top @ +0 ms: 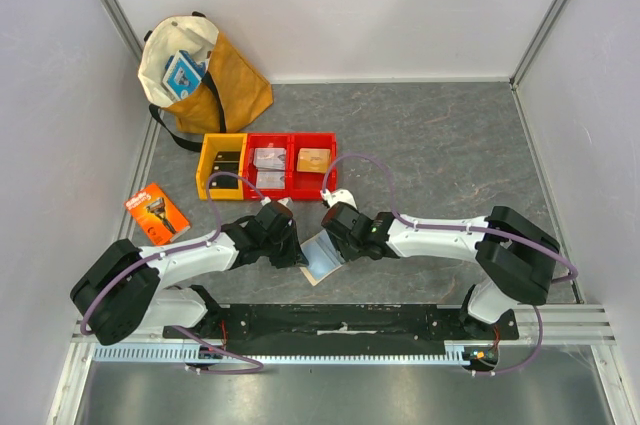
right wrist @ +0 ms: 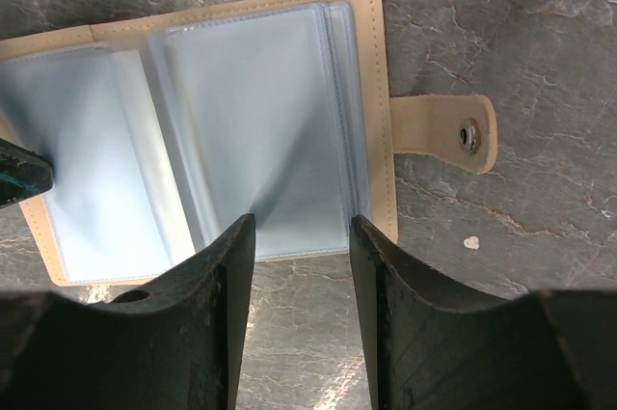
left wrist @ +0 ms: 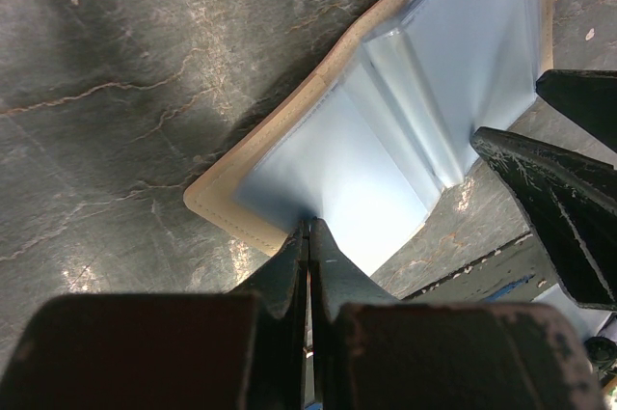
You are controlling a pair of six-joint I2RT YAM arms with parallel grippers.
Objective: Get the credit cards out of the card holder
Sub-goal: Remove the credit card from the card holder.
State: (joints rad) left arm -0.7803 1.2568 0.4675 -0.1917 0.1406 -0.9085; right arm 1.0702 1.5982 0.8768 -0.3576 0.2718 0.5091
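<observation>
The beige-tan card holder (top: 322, 257) lies open on the grey table between my two grippers. In the right wrist view its pale blue clear sleeves (right wrist: 255, 121) fan out and its snap tab (right wrist: 443, 130) points right. My left gripper (left wrist: 308, 224) is shut, pinching the holder's edge beside the beige cover (left wrist: 217, 207). My right gripper (right wrist: 302, 232) is open and empty, its jaws straddling the near edge of the right-hand sleeve. Its fingers (left wrist: 549, 188) also show in the left wrist view. I can make out no credit card; the sleeves look plain pale blue.
A yellow bin (top: 222, 165) and red bins (top: 290, 163) stand behind the grippers, one holding a tan block (top: 313, 158). An orange razor package (top: 157, 213) lies at the left. A tote bag (top: 200, 70) sits at the back left. A black rail (top: 340, 320) runs along the near edge.
</observation>
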